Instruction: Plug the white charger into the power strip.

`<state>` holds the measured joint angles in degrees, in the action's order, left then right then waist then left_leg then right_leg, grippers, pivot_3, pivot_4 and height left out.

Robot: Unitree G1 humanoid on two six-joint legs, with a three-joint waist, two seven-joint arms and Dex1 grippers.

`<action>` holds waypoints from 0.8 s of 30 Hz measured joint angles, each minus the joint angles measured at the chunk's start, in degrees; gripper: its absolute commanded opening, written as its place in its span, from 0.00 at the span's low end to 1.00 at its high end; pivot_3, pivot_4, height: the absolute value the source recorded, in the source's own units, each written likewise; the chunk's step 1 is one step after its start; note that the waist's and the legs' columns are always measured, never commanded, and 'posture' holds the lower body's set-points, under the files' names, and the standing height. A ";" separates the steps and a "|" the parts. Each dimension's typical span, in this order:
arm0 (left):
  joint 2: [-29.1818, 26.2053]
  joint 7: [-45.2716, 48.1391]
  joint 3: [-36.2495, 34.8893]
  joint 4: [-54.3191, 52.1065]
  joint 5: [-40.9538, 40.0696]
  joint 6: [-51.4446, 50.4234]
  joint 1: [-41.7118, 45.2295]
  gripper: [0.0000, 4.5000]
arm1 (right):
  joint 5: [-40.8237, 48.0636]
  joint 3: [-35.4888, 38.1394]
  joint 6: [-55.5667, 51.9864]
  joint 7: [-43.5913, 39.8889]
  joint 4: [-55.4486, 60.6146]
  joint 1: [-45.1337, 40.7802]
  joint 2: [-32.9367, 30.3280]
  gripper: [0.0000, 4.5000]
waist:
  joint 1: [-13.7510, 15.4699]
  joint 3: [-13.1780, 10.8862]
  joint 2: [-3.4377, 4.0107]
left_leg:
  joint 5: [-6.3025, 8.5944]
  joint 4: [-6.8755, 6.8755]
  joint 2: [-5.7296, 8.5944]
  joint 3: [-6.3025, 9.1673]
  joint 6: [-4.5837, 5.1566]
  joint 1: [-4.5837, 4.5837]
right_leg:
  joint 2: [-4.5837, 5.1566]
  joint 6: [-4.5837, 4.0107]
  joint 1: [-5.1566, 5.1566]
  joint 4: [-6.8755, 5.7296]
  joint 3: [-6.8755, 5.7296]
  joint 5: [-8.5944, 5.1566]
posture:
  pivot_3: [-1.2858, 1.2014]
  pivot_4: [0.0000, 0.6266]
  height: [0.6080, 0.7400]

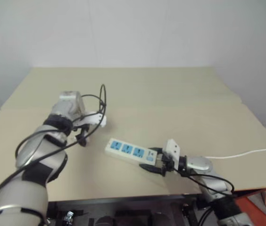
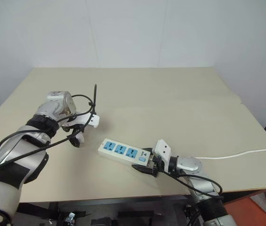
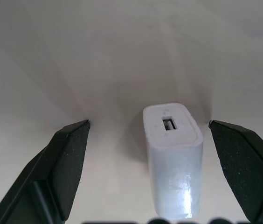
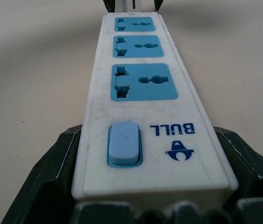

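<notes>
White power strip (image 2: 121, 151) lies flat on the tan bench (image 2: 170, 103), near the front edge, its three blue sockets facing up in a row. Switch end of the strip sits between the two black fingers (image 4: 38, 177) of the right claw (image 2: 147, 165), which is closed on that end from both sides; the right wrist view shows the pale blue switch (image 4: 124, 143) and the "BULL" mark just ahead of the fingers. Thin white cord (image 2: 246, 153) trails across the bench toward the robot's right.

Left claw (image 3: 150, 172) points down at the bench, well apart from the strip on its socket-end side. Its fingers stand wide open and hold nothing. White charger (image 3: 173, 158) lies on the bench between them, port end visible, touching neither finger, closer to one finger than the other.
</notes>
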<state>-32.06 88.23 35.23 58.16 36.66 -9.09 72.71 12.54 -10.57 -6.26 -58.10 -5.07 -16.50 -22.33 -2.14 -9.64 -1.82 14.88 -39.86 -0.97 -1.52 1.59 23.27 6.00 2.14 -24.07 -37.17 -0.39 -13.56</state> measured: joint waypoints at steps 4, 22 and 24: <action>1.28 -0.45 0.00 0.26 -0.01 0.04 0.46 0.86 | 0.00 0.00 0.00 0.69 0.51 0.55 0.34 0.76 | -0.03 0.01 0.00 | 0.00 0.00 0.00 0.00 0.00 0.00 | 0.00 0.00 0.00 0.00 0.01 0.00 | 0.52 0.24 1.00; 0.01 1.09 -0.11 -0.44 -0.65 0.15 0.53 0.21 | -0.03 -0.10 -0.02 0.79 0.93 0.79 0.38 0.76 | -0.20 0.00 0.00 | 0.02 0.01 0.00 0.00 0.03 0.04 | 0.00 0.00 -0.03 -0.01 0.01 0.00 | 0.52 0.24 1.00; -1.07 1.68 -0.12 -1.33 -0.80 0.23 0.34 0.21 | -0.03 -0.16 -0.02 0.60 0.57 0.47 0.39 0.76 | -0.22 0.00 0.00 | 0.02 0.01 0.00 0.00 0.03 0.03 | 0.00 0.00 -0.03 -0.01 0.01 0.00 | 0.52 0.24 1.00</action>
<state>-33.13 89.91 35.11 56.84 35.86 -8.86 73.06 12.51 -10.73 -6.28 -57.50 -4.51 -16.03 -21.94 -2.36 -9.63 -1.82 14.89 -39.85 -0.98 -1.52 1.62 23.30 5.99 2.14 -24.10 -37.17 -0.38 -13.55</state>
